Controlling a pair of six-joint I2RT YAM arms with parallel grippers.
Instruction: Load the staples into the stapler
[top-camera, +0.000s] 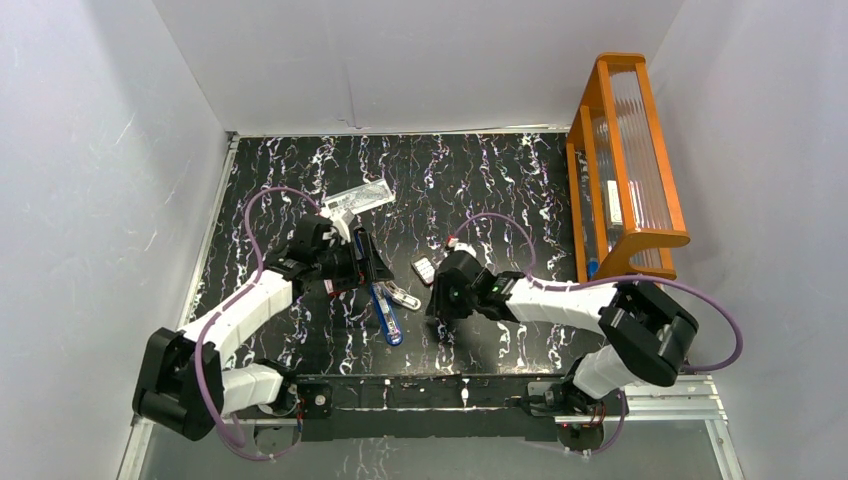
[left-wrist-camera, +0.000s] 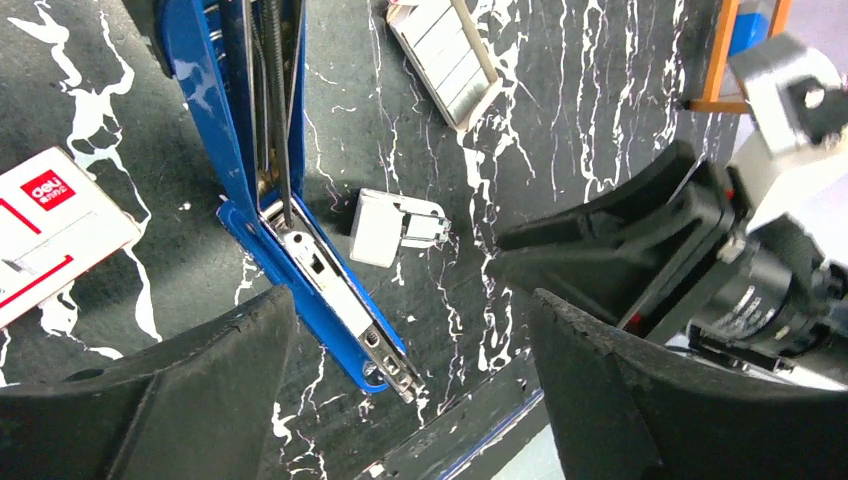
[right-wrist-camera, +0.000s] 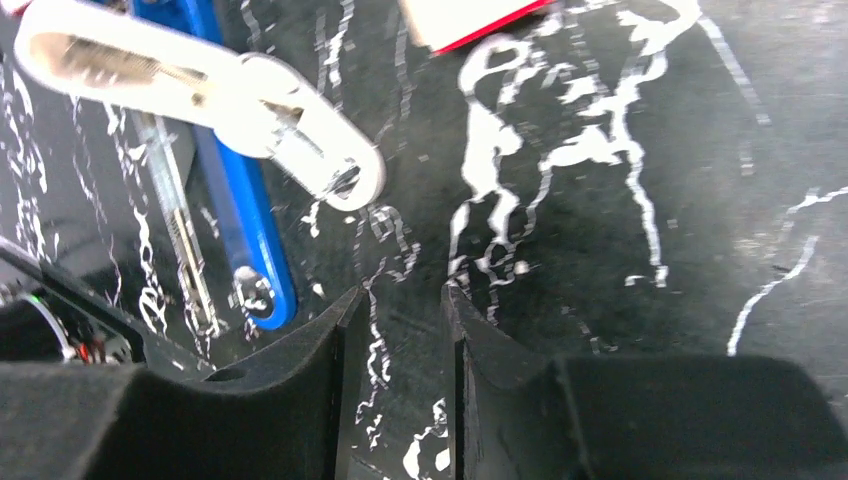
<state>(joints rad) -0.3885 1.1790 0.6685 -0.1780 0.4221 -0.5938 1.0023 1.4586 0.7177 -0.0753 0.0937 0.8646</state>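
The blue stapler (top-camera: 386, 314) lies hinged open on the black marbled table, its silver rail (left-wrist-camera: 325, 280) showing; it also shows in the right wrist view (right-wrist-camera: 240, 220). The box tray with silvery staples (left-wrist-camera: 445, 60) lies just beyond it, at the table's middle in the top view (top-camera: 424, 270). The red-and-white sleeve (left-wrist-camera: 50, 220) lies to the stapler's left. My left gripper (left-wrist-camera: 410, 300) is wide open and empty, over the stapler's hinge end. My right gripper (right-wrist-camera: 400, 290) is slightly open and empty, just right of the stapler (top-camera: 438, 303).
A small white-and-silver part (top-camera: 405, 297) lies beside the stapler. A flat clear packet (top-camera: 358, 197) lies behind the left gripper. An orange rack (top-camera: 625, 160) stands at the right edge. White walls enclose the table.
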